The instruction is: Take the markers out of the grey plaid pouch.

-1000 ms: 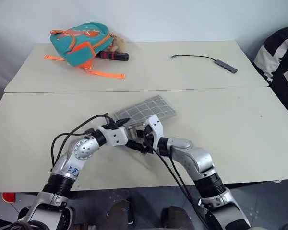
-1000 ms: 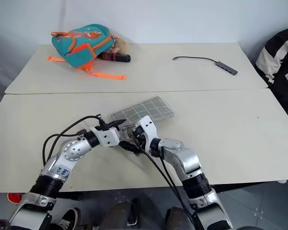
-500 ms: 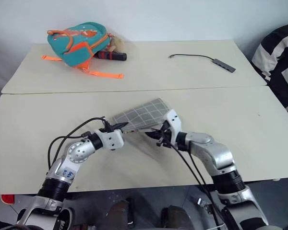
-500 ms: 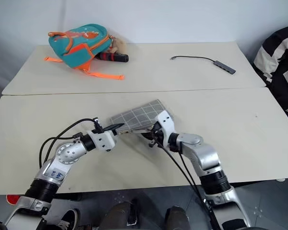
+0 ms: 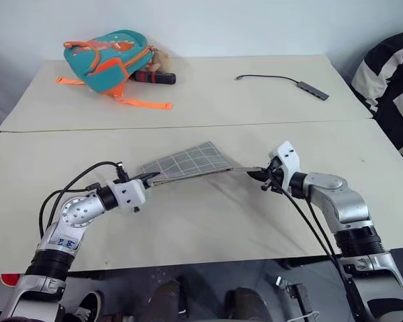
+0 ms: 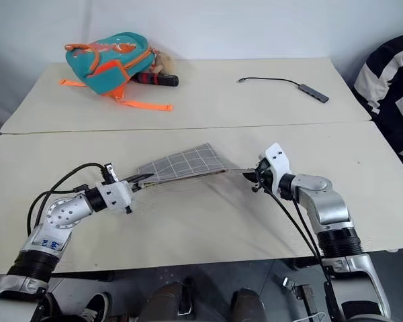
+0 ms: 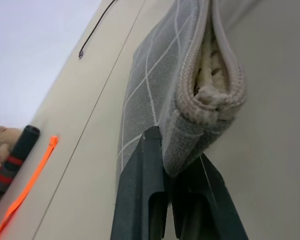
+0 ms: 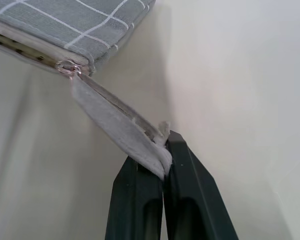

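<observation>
Grey plaid fabric pouch (image 5: 185,163) hangs stretched between the left gripper (image 7: 169,172), clamping its left corner, and the right gripper (image 8: 162,167), pinching its grey pull strap (image 8: 117,127).

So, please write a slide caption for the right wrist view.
Right tool pinching the grey strap of the grey plaid pouch.

Two cream rectangular desks (image 5: 208,100) stand edge to edge before a plain pale wall (image 5: 255,27); grey floor (image 5: 208,295) shows beneath the near desk's edge.
</observation>
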